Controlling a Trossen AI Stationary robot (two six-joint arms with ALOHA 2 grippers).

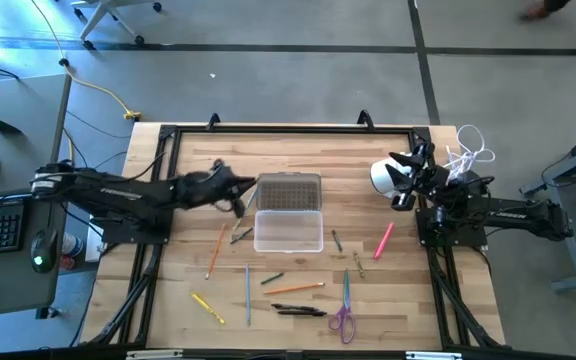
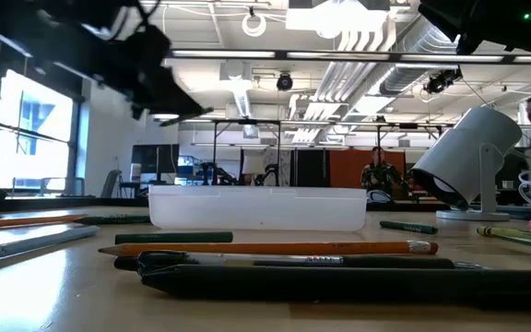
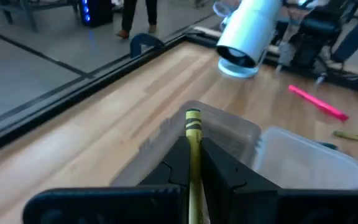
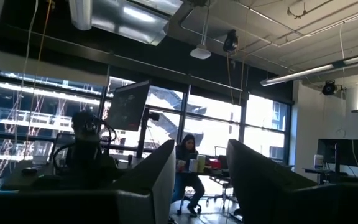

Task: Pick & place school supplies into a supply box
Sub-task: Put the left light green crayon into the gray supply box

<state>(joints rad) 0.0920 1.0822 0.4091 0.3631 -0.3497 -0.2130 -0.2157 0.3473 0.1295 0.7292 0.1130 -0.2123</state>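
My left gripper point(image 1: 246, 186) point(image 3: 193, 149) hangs over the left edge of the supply box's grey textured lid point(image 1: 288, 190) and is shut on a yellow crayon point(image 3: 193, 127). The clear tray point(image 1: 288, 231) point(image 2: 258, 208) lies open beside the lid, toward the near edge. Pencils and pens lie flat on the wood: an orange one point(image 1: 215, 250), a yellow one point(image 1: 208, 308), another orange one point(image 1: 295, 288), black ones point(image 1: 298, 311) and a pink one point(image 1: 384, 240). Purple-handled scissors point(image 1: 343, 312) lie near them. My right gripper point(image 1: 404, 172) point(image 4: 201, 158) is open, raised at the table's right and facing the room. My left gripper pinches the yellow crayon between its two fingers point(image 3: 225, 168), just behind the black-banded end point(image 3: 193, 121), which sticks out past the fingertips. The crayon runs along the fingers. They come from the table's left, and the crayon is lifted clear above the lid.
A white cylindrical object point(image 1: 382, 178) point(image 2: 464, 152) stands right of the box, with a white cable bundle point(image 1: 468, 152) behind it. A black frame point(image 1: 288, 128) runs around the table. A person point(image 4: 188, 168) sits in the room beyond.
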